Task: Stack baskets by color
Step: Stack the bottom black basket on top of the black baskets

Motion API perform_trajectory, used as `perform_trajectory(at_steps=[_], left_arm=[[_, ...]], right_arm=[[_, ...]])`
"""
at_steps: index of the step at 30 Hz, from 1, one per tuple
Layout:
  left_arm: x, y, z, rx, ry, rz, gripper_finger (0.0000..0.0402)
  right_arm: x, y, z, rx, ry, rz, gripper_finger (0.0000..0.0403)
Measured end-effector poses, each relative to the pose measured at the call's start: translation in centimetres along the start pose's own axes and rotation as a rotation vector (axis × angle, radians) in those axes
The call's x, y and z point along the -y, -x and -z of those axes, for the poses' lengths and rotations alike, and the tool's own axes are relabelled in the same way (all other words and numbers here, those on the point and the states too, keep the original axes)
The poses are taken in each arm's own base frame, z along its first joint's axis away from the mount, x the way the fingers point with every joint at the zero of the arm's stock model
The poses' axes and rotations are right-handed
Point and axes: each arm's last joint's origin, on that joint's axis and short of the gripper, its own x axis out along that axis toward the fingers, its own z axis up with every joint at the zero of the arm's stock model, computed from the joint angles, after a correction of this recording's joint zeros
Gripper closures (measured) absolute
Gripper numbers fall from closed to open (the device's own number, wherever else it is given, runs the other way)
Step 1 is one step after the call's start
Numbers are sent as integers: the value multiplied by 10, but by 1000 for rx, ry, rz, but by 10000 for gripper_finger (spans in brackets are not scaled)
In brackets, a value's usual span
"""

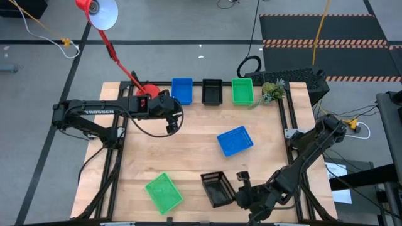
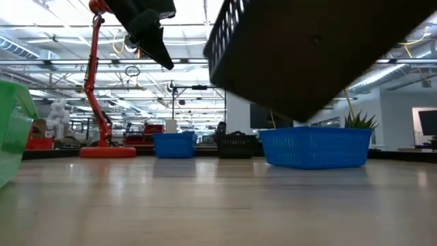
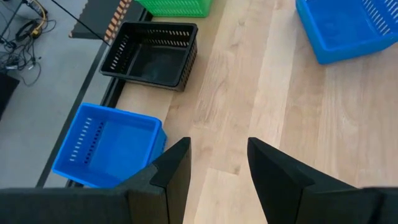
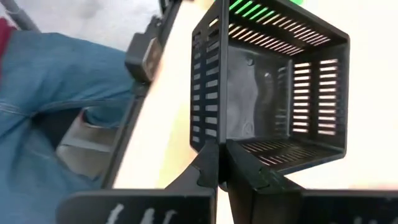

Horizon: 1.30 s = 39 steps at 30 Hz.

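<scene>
Along the far edge stand a blue basket (image 1: 182, 90), a black basket (image 1: 212, 91) and a green basket (image 1: 242, 91), each flat on its bottom. Another blue basket (image 1: 235, 140) sits right of the middle, and a green one (image 1: 164, 191) lies near the front left. My right gripper (image 1: 241, 186) is shut on a second black basket (image 1: 217, 188) near the front edge; in the low view this basket (image 2: 307, 55) hangs tilted above the table. My left gripper (image 1: 171, 123) hovers open near the far blue basket, its fingers (image 3: 177, 165) apart over bare wood. My right gripper pinches the rim of one side wall (image 4: 219, 144) of the black basket between its two fingers, one inside and one outside. It comes from the table's right side, slanting down. The basket is lifted clear and tilted, its open top turned toward the gripper.
A red lamp stands with its base (image 1: 147, 90) at the far left corner, and a small plant (image 1: 271, 91) at the far right. Bare wood lies open in the table's middle (image 1: 188, 150). A person's leg in blue jeans (image 4: 50, 93) shows beyond the table's near edge.
</scene>
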Motion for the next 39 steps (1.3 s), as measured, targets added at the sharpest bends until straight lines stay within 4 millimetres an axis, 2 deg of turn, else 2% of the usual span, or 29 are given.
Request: perform_trajectory(at_steps=[10,23,28,39], left_arm=[[9,2,2,-19,-22,24,243],[13,4,11,-107,67,33,243],[22,7,12,-117,73,52,243],[40,13,12,-101,47,74,243]], right_arm=[[22,32,-10,91,40,130,399],[63,88,-55,16,52,322,399],[88,104,-69,-4,95,418,399],[159,126,-93,-47,127,569,399]])
